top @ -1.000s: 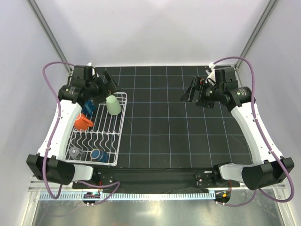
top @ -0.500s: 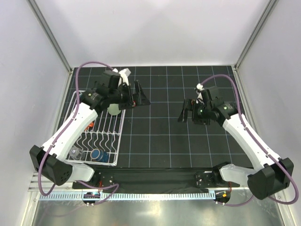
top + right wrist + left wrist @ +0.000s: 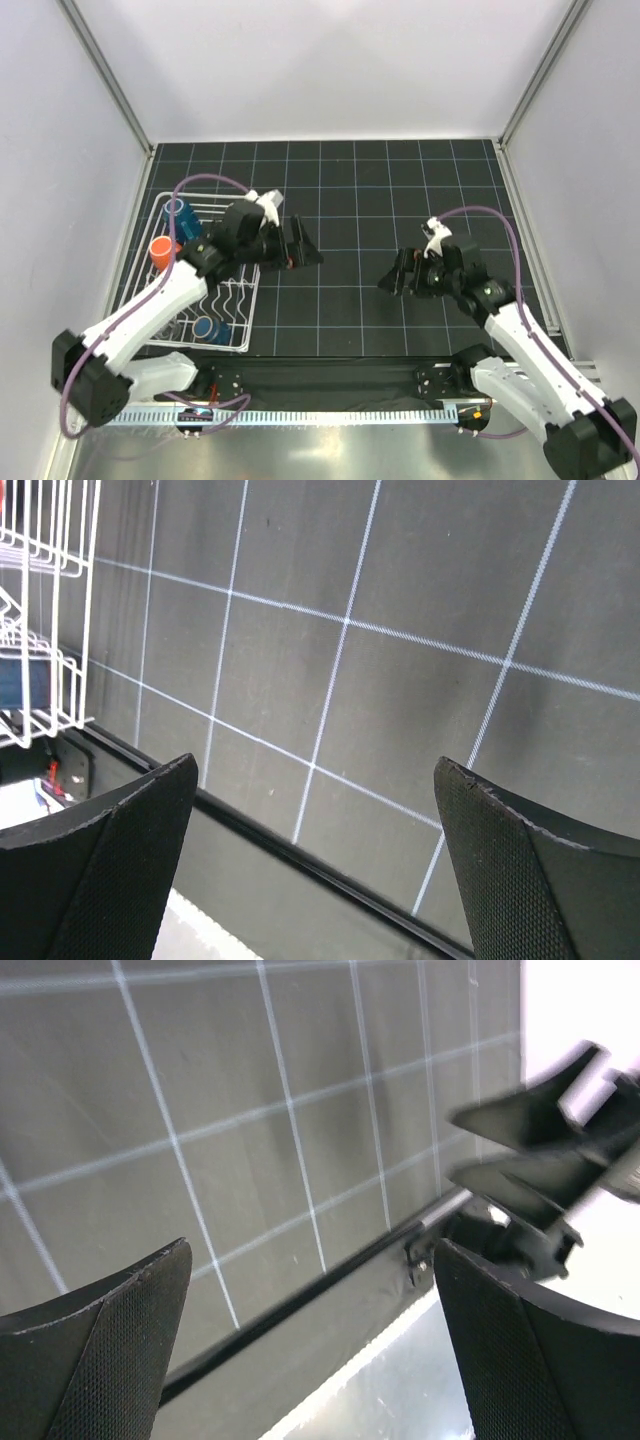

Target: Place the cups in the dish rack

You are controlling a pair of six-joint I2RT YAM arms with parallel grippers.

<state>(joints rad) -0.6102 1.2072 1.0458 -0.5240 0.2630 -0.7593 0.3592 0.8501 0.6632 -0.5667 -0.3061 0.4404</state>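
The white wire dish rack (image 3: 252,300) lies at the left of the black gridded mat. An orange mug (image 3: 159,250) and a blue mug (image 3: 181,212) sit in its far end, and a smaller dark blue mug (image 3: 210,328) in its near end. My left arm reaches across the rack and hides its middle. Just past the rack's right edge, my left gripper (image 3: 305,244) (image 3: 310,1250) stands open over bare mat with nothing in it. My right gripper (image 3: 394,276) (image 3: 315,763) is open and empty too, over the mat right of centre, facing the left one.
The right wrist view shows the rack's corner (image 3: 50,600) at upper left, with something dark blue behind the wires. The mat's near edge and a metal strip (image 3: 400,1390) lie below both grippers. The other arm's fingers (image 3: 540,1150) show in the left wrist view.
The left gripper has swung off the rack's far end to the mat beside it, nearer the front. The right arm has drawn back toward the near edge. The pale green tumbler is now hidden.
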